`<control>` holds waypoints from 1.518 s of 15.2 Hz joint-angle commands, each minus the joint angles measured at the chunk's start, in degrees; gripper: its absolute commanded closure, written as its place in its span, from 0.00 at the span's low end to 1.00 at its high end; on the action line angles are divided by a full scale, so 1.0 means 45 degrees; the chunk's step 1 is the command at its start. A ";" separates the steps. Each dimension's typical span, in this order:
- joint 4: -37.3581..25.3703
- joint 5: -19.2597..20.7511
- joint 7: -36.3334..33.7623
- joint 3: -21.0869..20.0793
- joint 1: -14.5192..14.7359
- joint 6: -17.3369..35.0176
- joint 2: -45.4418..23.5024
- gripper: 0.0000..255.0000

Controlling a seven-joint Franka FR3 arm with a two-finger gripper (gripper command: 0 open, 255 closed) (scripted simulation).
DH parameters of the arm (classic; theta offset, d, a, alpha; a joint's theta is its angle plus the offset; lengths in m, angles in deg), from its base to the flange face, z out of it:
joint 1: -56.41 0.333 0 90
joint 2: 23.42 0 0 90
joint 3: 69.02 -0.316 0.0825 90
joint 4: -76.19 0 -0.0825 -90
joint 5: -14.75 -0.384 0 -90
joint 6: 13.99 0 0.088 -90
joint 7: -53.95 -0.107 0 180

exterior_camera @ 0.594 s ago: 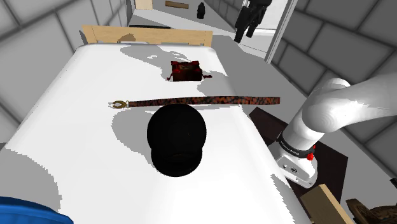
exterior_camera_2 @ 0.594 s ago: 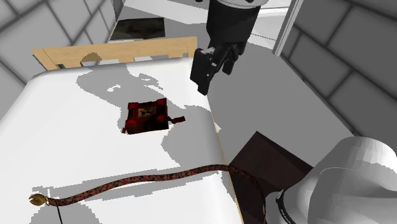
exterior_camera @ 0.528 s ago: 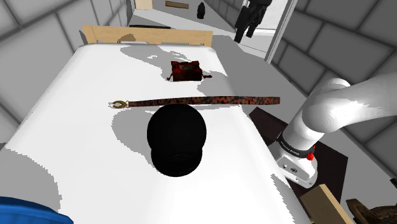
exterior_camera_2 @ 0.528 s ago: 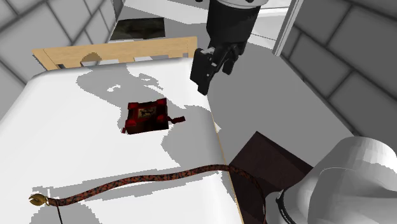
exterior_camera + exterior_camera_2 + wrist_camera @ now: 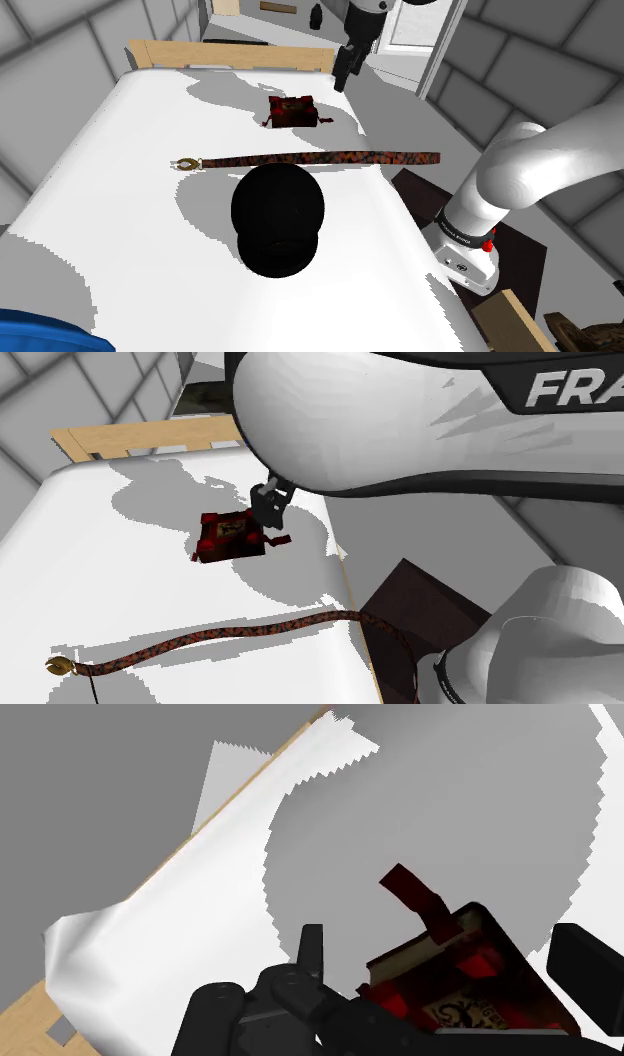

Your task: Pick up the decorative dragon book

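Note:
The dragon book (image 5: 293,110) is dark red and black and lies flat on the white bed (image 5: 130,180) near the headboard. A red ribbon (image 5: 415,896) sticks out of its corner. My black gripper (image 5: 343,80) hangs above the bed, just off the book's side nearer the shoulder view's right. In the second exterior view the gripper (image 5: 264,524) hovers right beside the book (image 5: 228,536). In the wrist view the book (image 5: 470,999) lies beside the open gripper (image 5: 450,972), whose fingers stand apart and hold nothing.
A long patterned belt (image 5: 310,158) lies across the bed, closer to the stand than the book. A round black hat (image 5: 277,218) sits closer still. The wooden headboard (image 5: 230,54) stands behind the book. A dark cabinet (image 5: 420,614) stands beside the bed.
The arm has swung from beyond the bed's edge toward the book and come lower. The gripper now hovers beside the book. Book, belt and hat have not moved.

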 commanded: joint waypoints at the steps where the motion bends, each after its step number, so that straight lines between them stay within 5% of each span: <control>1: 0.0206 0.0368 -0.0118 -0.0552 0.0086 0.0979 -0.0666 0.00; 6: 0.0194 0.1739 -0.0640 -0.1850 -0.0022 0.2931 -0.2544 0.00; 15: 0.1093 0.2014 -0.1104 -0.2061 -0.0137 0.4277 -0.3047 0.00; 16: 0.1087 0.2004 -0.1111 -0.2069 -0.0126 0.4252 -0.3028 1.00; 23: 0.1095 0.2009 -0.1115 -0.2070 -0.0130 0.4269 -0.3038 1.00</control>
